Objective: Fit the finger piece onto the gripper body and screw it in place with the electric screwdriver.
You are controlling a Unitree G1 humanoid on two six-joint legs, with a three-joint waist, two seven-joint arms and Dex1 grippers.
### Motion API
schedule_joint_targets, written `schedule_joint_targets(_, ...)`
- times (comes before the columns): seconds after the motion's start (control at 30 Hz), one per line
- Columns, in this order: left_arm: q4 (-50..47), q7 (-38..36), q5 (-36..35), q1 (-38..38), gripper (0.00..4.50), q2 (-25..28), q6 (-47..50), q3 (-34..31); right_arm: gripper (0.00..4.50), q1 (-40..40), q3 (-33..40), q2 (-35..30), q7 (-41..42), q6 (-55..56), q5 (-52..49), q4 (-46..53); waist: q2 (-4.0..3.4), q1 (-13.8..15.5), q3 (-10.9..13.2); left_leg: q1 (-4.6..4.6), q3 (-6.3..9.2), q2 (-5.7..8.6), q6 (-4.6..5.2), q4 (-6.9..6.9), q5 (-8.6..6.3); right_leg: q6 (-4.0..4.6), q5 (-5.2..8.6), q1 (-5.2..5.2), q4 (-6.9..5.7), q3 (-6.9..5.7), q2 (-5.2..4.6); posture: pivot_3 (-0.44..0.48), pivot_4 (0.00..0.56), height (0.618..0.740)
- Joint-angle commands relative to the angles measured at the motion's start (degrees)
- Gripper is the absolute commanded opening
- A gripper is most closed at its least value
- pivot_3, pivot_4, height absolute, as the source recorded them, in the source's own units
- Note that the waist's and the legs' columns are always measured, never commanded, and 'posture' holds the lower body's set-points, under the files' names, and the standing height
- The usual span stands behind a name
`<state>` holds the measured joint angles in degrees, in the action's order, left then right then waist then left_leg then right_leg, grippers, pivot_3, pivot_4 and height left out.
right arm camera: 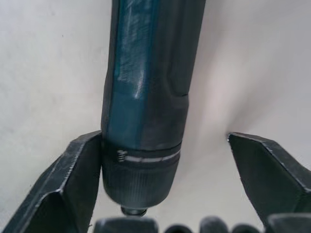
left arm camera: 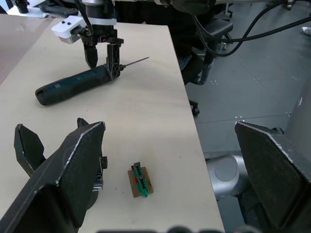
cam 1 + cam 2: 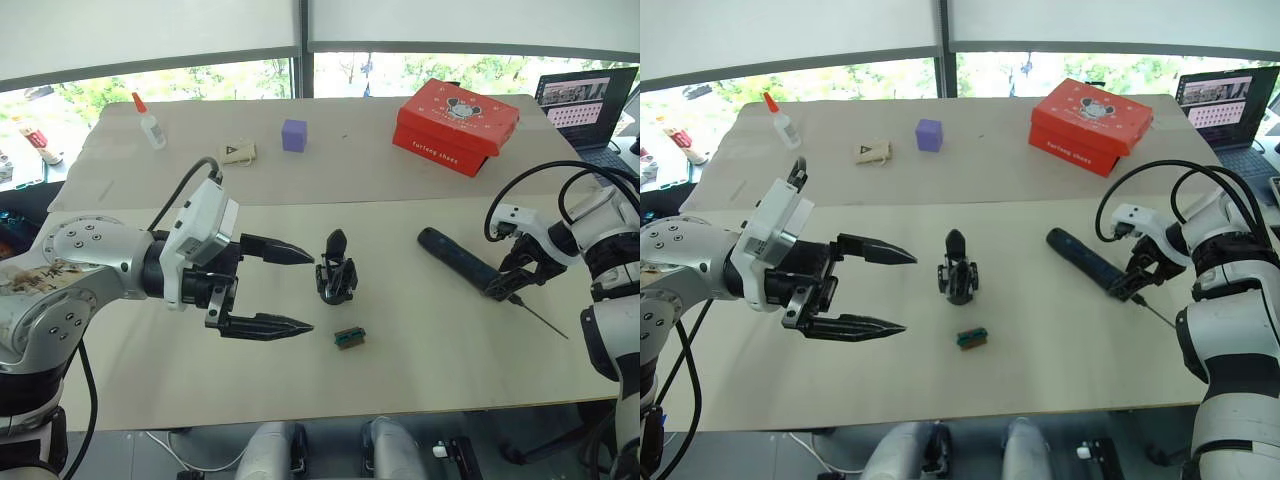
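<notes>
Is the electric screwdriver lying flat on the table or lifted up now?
Lying flat. The electric screwdriver rests lengthwise on the table, with the open right gripper straddling its bit end.

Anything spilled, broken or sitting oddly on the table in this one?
Nothing stands out. The screwdriver lies flat on the table with the right gripper open around its bit end. The gripper body stands upright mid-table, and the small green-and-brown block lies intact beside it. The left gripper is open and empty.
</notes>
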<state>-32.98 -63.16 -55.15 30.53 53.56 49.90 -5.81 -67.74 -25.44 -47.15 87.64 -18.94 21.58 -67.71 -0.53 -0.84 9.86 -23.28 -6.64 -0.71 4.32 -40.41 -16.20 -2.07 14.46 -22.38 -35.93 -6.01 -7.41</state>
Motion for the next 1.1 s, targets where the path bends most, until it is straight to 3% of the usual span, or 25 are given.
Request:
schedule_joint_targets(0.03,-1.41,-0.07,0.3,-0.05,4.5,0.52,-1.57,-0.36,4.44,-0.32,0.39,1.13,-0.96,-0.45,0.69,-0.5,0.01,-0.1,0.0,0.0,0.0,0.0,0.0,0.0,0.0,0.0,0.0,0.01,0.0,0.0,0.0,0.0,0.15,0.74)
schedule_joint_targets(0.1,-1.5,-0.13,0.76,-0.23,4.5,0.56,-1.89,-0.09,4.44,0.79,0.49,1.61,-1.6,0.24,0.72,-0.5,0.06,-0.15,-0.02,0.03,0.0,-0.02,0.0,-0.01,0.0,0.0,0.0,0.04,0.0,0.0,0.02,0.0,0.15,0.74)
schedule_joint_targets(0.13,-1.6,-0.11,1.03,-0.35,4.5,0.62,-2.04,0.08,4.21,1.51,0.82,1.85,-1.83,0.68,0.4,-0.42,0.12,-0.17,-0.05,0.05,0.0,-0.02,0.0,-0.01,0.0,0.0,0.0,0.05,0.01,0.01,0.02,0.0,0.15,0.74)
schedule_joint_targets(0.37,-1.45,-2.2,3.32,-1.57,4.5,1.95,-3.37,1.31,1.91,3.83,5.09,3.47,-1.83,0.27,-2.76,1.22,0.56,-0.36,-0.28,0.15,0.0,-0.09,-0.02,-0.01,0.0,0.0,0.0,0.12,0.02,0.04,0.08,0.0,0.15,0.74)
schedule_joint_targets(0.53,0.39,-4.28,6.02,-1.55,4.5,2.45,-4.88,3.37,1.89,5.7,9.36,2.92,-1.97,4.43,-5.61,3.7,0.64,-0.68,-0.32,0.18,0.0,-0.15,-0.05,0.06,0.01,0.01,0.0,0.12,0.0,0.05,0.18,0.0,0.15,0.74)
schedule_joint_targets(0.73,1.68,-7.19,9.46,-5.77,4.5,3.64,-7.48,4.74,1.89,9.02,24.1,1.0,-4.43,2.36,-19.06,12.68,0.44,-1.51,-0.18,0.15,-0.09,-0.15,-0.09,0.19,0.04,0.02,0.0,0.01,-0.02,0.22,0.2,0.0,0.15,0.74)
schedule_joint_targets(0.87,3.22,-9.1,12.94,-10.77,4.5,3.7,-10.86,5.76,1.89,18.27,39.96,2.5,-14.66,-4.26,-31.91,35.0,0.22,-0.55,-0.04,-0.08,-0.1,-0.12,-0.08,0.24,0.04,0.02,0.0,-0.28,-0.09,0.28,0.16,0.0,0.15,0.74)
schedule_joint_targets(0.93,3.53,-10.82,15.46,-15.28,4.5,3.86,-14.09,6.54,1.89,27.28,48.98,7.19,-23.36,-12.56,-39.2,55.82,0.22,0.06,-0.05,-0.21,-0.17,-0.1,-0.08,0.25,0.04,0.02,0.0,-0.51,-0.21,0.33,0.13,0.0,0.15,0.74)
schedule_joint_targets(1.0,4.24,-10.67,17.73,-18.0,4.5,2.74,-17.12,7.06,1.89,35.25,54.23,12.4,-30.11,-17.27,-45.39,73.15,0.21,0.62,-0.05,-0.29,-0.15,-0.15,-0.11,0.35,0.05,0.01,0.0,-0.65,-0.28,0.31,0.14,0.0,0.15,0.74)
schedule_joint_targets(1.1,6.11,-8.72,20.33,-18.68,4.5,-0.25,-20.34,8.03,1.89,43.83,56.54,20.44,-38.88,-19.7,-52.7,90.7,0.19,1.7,-0.06,-0.48,-0.14,-0.13,-0.16,0.23,0.09,0.01,0.0,-0.77,-0.31,0.29,0.19,0.0,0.15,0.74)
